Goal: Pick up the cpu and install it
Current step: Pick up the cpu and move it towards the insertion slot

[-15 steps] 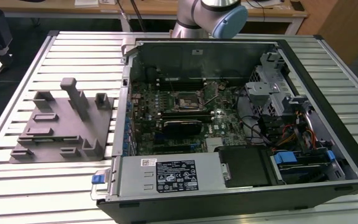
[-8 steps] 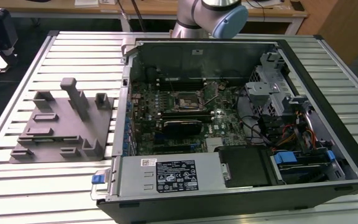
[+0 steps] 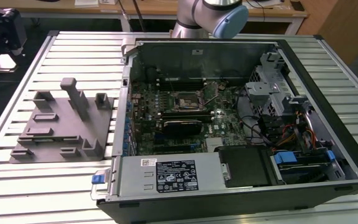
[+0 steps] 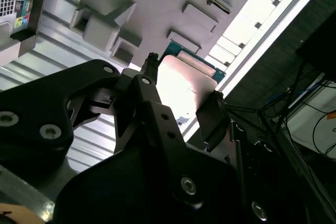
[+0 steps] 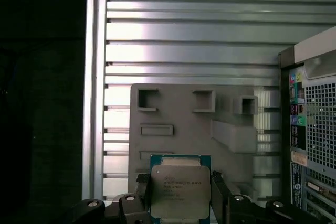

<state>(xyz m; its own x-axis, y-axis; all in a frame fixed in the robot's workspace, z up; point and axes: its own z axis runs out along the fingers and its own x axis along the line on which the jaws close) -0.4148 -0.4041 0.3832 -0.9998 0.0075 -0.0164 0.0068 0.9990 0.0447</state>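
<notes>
The cpu, a small square chip with a pale metal top and green edge, sits between the black fingers of my gripper, which is shut on it. In the second wrist view the cpu glares pale between the same fingers. The chip is held in the air, with the grey fixture on the slatted table behind it. In the exterior view the black socket frame lies on the motherboard inside the open computer case, and the arm shows at the far edge.
The grey fixture with posts and pockets lies on the slatted metal table, at the exterior view's left of the case. Inside the case are a power supply, memory sticks, drive cages and cables. The case's rear panel is near the gripper.
</notes>
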